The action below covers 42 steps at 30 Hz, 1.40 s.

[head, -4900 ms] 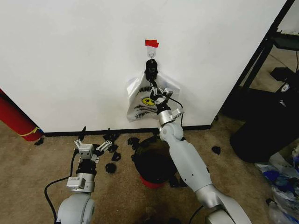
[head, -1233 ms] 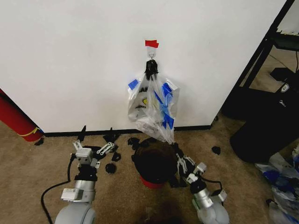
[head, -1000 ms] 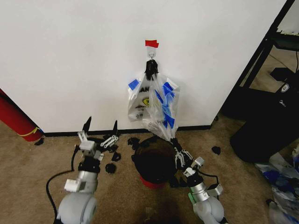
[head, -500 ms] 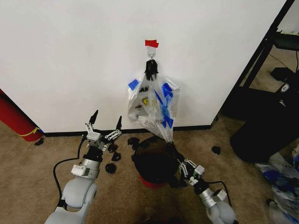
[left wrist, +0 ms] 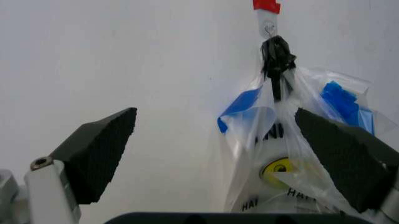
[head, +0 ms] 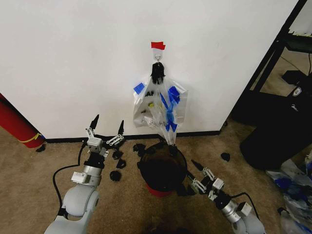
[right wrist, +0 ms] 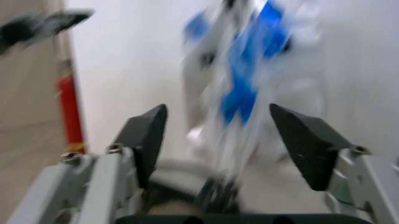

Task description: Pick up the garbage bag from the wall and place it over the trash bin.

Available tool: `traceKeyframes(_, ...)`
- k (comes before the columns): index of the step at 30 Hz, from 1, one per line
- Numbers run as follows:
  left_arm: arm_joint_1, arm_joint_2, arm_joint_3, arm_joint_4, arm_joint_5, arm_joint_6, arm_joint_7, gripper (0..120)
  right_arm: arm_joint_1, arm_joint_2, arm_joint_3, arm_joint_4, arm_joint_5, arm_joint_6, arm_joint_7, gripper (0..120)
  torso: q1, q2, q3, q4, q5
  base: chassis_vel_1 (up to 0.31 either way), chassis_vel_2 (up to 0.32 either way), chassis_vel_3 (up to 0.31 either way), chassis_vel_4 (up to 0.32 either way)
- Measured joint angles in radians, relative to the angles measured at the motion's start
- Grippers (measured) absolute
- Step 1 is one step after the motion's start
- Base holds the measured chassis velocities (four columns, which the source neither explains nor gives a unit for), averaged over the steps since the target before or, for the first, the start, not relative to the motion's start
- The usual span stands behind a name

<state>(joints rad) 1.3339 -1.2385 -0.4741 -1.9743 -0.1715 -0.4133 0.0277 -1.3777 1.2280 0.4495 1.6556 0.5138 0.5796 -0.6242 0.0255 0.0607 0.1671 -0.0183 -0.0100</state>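
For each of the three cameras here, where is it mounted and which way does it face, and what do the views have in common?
Head view: on the head, facing forward and down at the wall, the garbage bag, the trash bin; shows left gripper and right gripper.
Left wrist view: on the left wrist, facing the wall; open fingers frame the garbage bag.
Right wrist view: on the right wrist, facing the garbage bag between open fingers.
All three share the bag hanging on the wall.

One garbage bag (head: 163, 109), one trash bin (head: 162, 171), one red cylinder (head: 17, 124), two grippers (head: 106, 130) (head: 194, 175).
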Motion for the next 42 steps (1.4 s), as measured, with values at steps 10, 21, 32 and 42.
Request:
traceKeyframes(10, 0.039, -0.005, -0.019, -0.03, 0.013, -0.001, 0.0, 100, 0.31, -0.046, -0.131, -0.076, -0.223, -0.071, 0.238, 99, 0.0, 0.0, 0.0, 0.0003, -0.0001, 0.0, 0.0, 0.0, 0.0)
traceKeyframes(21, 0.048, -0.005, -0.032, -0.032, 0.028, -0.001, -0.001, 100, 0.474, -0.053, -0.241, -0.211, -0.239, -0.097, 0.16, 84, 0.0, 0.0, 0.0, 0.0001, -0.0001, 0.0, 0.0, 0.0, 0.0)
traceKeyframes(32, 0.04, -0.022, -0.029, -0.013, 0.039, -0.001, -0.001, 100, 0.518, -0.047, -0.235, -0.27, -0.236, -0.097, 0.122, 39, 0.0, 0.0, 0.0, 0.0, -0.0001, 0.0, 0.0, 0.0, 0.0)
traceKeyframes(42, 0.036, -0.032, -0.019, -0.003, 0.052, -0.006, -0.001, 100, 0.523, -0.043, -0.221, -0.284, -0.233, -0.107, 0.11, 8, 0.0, 0.0, 0.0, 0.0001, -0.0001, 0.0, 0.0, 0.0, 0.0)
